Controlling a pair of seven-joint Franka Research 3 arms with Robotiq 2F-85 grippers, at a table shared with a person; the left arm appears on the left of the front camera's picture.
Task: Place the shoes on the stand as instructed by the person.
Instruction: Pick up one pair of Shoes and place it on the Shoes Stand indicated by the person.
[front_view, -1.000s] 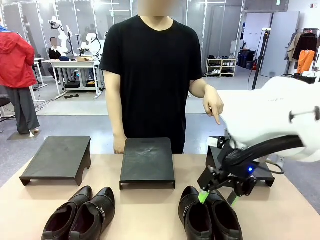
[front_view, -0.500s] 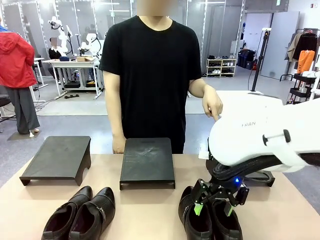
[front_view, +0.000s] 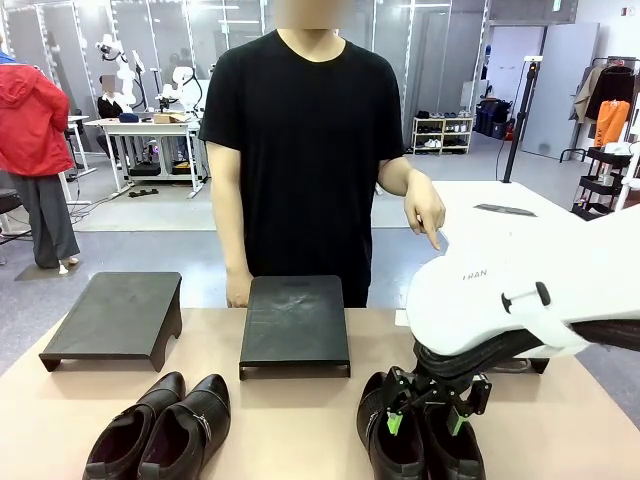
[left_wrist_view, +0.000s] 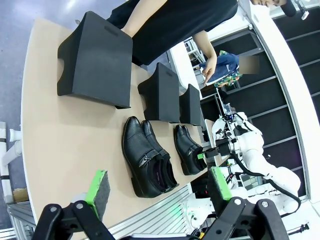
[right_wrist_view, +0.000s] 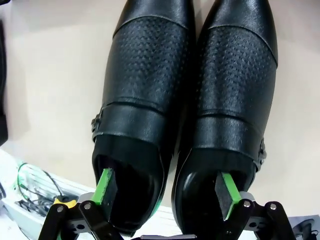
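1. Front view: one pair of black shoes (front_view: 386, 450) sits side by side on the table (front_view: 300, 420) at the lower right of the frame, toes toward the person. A second pair (front_view: 160, 432) sits at the lower left.
2. Right wrist view looks down on the lower-right pair. The two shoes touch along their inner sides, and each has a strap with a small buckle on its outer side.
3. The right gripper (front_view: 424, 421) hangs over that pair's heels with its fingers spread wide. One green pad (right_wrist_view: 104, 187) dips into each shoe opening, and nothing is pinched.
4. The left gripper (left_wrist_view: 159, 185), at the bottom of the left wrist view, has its fingers spread and empty, well apart from both pairs.
5. Three black stands line the table's far side: the left stand (front_view: 115, 315), the middle stand (front_view: 295, 322), and a third stand (left_wrist_view: 190, 104) largely hidden behind the white arm in the front view.
6. The person (front_view: 305, 150) stands behind the middle stand. The pointing hand (front_view: 425, 210) aims its index finger downward at right centre, and the other hand (front_view: 238, 290) is at the table's far edge, just beside the middle stand.
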